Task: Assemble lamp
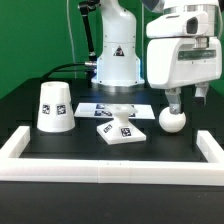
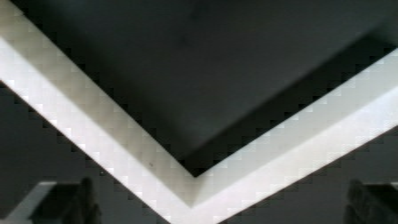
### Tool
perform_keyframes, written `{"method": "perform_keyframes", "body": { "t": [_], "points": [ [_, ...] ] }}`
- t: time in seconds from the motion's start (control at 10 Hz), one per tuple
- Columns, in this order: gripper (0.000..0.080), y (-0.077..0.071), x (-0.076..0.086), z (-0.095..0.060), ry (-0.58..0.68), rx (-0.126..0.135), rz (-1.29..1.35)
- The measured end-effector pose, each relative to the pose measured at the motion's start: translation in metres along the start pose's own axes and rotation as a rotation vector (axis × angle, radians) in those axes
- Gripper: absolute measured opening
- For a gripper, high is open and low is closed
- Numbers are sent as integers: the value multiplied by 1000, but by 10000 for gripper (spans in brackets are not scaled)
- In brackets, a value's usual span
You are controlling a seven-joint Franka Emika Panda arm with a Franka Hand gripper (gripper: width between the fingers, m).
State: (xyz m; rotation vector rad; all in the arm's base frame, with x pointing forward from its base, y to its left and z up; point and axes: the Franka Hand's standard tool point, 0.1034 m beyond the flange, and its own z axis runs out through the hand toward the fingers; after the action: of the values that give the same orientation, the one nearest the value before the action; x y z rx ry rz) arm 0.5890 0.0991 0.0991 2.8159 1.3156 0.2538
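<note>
The white tapered shade [image 1: 53, 106] stands at the exterior view's left, tags on its side. The flat angular base [image 1: 118, 130] lies in the middle of the black table. The round bulb [image 1: 172, 119] sits at the exterior view's right, just below the gripper [image 1: 186, 99] as seen from that camera. The wrist view shows the gripper [image 2: 214, 200] open and empty, with dark fingertips [image 2: 54, 200] wide apart, over a corner of the white wall [image 2: 107, 110]. No lamp part shows in the wrist view.
A low white wall [image 1: 110, 172] frames the table's front and sides. The marker board [image 1: 100, 107] lies behind the base. The big white robot pedestal [image 1: 117, 60] with a triangle sticker stands at the back middle.
</note>
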Motion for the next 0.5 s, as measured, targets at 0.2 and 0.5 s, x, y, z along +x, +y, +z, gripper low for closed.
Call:
{"method": "perform_keyframes", "body": {
  "t": [0.2, 0.5],
  "points": [
    [699, 0, 0, 0, 0, 0, 0],
    [699, 0, 0, 0, 0, 0, 0]
  ]
}}
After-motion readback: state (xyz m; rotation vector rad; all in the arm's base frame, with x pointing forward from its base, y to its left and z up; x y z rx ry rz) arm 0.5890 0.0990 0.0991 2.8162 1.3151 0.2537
